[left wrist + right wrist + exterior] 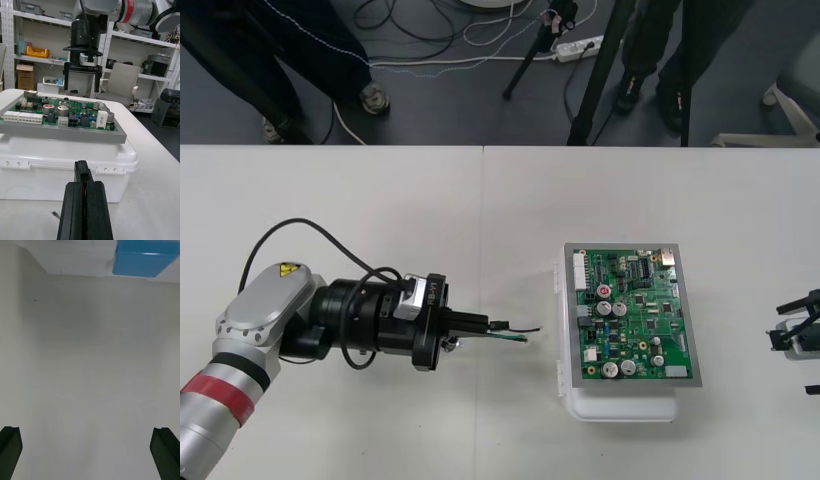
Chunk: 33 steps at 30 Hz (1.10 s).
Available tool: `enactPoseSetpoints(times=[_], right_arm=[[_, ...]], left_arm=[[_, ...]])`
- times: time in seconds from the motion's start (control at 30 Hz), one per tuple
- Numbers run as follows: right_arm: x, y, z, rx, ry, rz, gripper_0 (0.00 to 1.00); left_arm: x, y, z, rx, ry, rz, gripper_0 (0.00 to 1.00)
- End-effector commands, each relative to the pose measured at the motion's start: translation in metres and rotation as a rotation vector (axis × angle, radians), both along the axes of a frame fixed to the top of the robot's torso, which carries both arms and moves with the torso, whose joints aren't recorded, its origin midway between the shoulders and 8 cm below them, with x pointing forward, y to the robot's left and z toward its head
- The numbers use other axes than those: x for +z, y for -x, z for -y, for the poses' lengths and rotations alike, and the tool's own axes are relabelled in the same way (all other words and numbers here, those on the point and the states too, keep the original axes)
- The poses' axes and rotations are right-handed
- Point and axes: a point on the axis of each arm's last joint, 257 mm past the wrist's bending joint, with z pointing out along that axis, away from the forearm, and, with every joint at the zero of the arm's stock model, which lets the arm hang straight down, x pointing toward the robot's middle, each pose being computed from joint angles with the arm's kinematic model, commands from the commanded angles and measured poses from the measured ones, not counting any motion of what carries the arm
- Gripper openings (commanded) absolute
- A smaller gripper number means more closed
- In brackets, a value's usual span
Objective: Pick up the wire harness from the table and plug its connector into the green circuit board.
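My left gripper [483, 323] is shut on the wire harness [515, 336] over the table, a short way left of the green circuit board [630, 315]. Thin black and green wires stick out of its fingers toward the board. In the left wrist view the shut fingers [85, 204] hold the small black plug [82, 173], which points at the side of the white base [67, 165] below the board [60, 116]. My right gripper [792, 327] is moving, open, at the table's right edge, right of the board, and is beyond it [82, 77] in the left wrist view.
The white base [620, 408] juts out past the board's near edge. Bare table [90, 363] lies under the right gripper [88, 431], whose fingers stand far apart. A table seam [483, 220] runs from the far edge toward the left gripper.
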Motion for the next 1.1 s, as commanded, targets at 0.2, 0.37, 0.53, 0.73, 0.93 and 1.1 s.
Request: enactPoseSetpoints(times=[0.2, 0.37, 0.53, 0.73, 0.93, 1.1], right_arm=[[0.017, -0.03, 0.004, -0.069, 0.053, 0.011, 1.0], [0.013, -0.035, -0.006, -0.135, 0.041, -0.01, 1.0], [0.013, -0.041, -0.013, -0.122, 0.057, -0.004, 1.0], [0.012, -0.045, -0.02, -0.107, 0.068, -0.004, 1.0], [0.015, -0.054, -0.031, -0.111, 0.051, 0.015, 1.0], [0.018, -0.057, -0.044, -0.13, 0.041, -0.007, 1.0]], left_arm=[[0.008, 0.003, 0.037, -0.093, 0.042, 0.046, 0.0], [0.011, -0.003, 0.047, -0.097, 0.047, 0.053, 0.0], [0.019, -0.004, 0.057, -0.114, 0.057, 0.072, 0.0], [0.024, 0.001, 0.066, -0.144, 0.066, 0.076, 0.0], [0.023, 0.003, 0.069, -0.148, 0.067, 0.077, 0.0], [0.027, 0.003, 0.079, -0.143, 0.083, 0.078, 0.0]])
